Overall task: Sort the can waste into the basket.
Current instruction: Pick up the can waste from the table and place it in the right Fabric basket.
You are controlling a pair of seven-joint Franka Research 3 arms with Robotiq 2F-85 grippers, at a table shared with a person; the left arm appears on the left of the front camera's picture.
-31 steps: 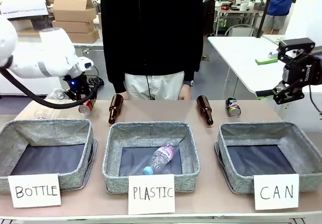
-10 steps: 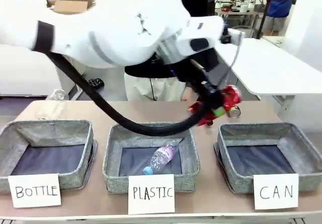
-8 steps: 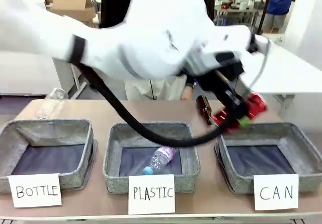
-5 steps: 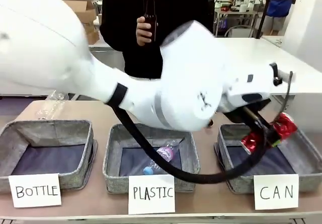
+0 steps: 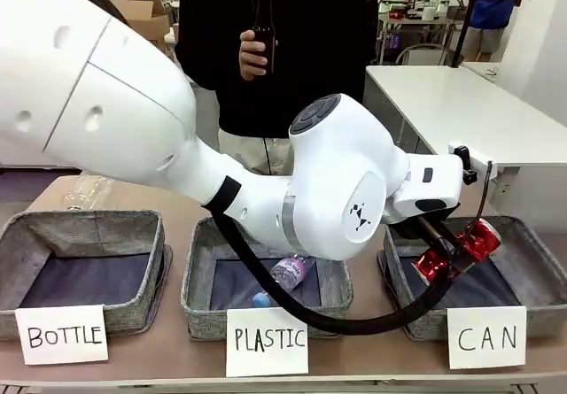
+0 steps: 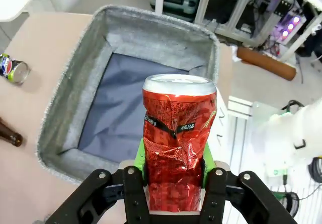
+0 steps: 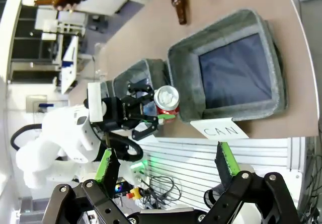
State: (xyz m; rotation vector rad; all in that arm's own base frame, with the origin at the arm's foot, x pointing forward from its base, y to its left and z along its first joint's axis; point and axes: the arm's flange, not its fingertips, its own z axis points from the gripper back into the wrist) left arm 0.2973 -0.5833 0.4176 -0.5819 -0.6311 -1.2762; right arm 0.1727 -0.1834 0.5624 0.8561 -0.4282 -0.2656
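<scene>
- Here's the left end effector (image 5: 447, 257), reaching right across the bench (image 5: 372, 359) and hanging above the CAN basket (image 5: 536, 266), jaws clamped hard on the red can (image 5: 462, 247).
- The left wrist view shows the grip plainly. The green pads (image 6: 141, 156) press both sides of the can's lower body, which is badly crumpled (properly squashed in), and its silver top points up, away from the basket's dark lining.
- The red can is in the air over the basket, touching neither wall nor floor. Seen from the right wrist, it looks close to the basket wall that faces the PLASTIC basket (image 5: 199, 279), so I can't say it's squarely over the middle.
- The right end effector (image 7: 166, 166) is held high, well away from the basket, jaws spread wide with nothing between them.
- The blue can (image 6: 13, 69) lies on its side on the bench outside the basket, off its far wall, untouched. A brown bottle (image 6: 7, 133) lies on the bench a little nearer to the basket on that same side.
- Well beyond the basket, the person's hand (image 5: 255, 53) holds another brown bottle upright.
- Where does that leave the job? The basket's lining is bare, so no can has been sorted yet.
- By my reading the first can is right at the drop: open the jaws and it should land inside.
- After that the blue can has to be fetched and dropped too, so less than half the work is done.
</scene>
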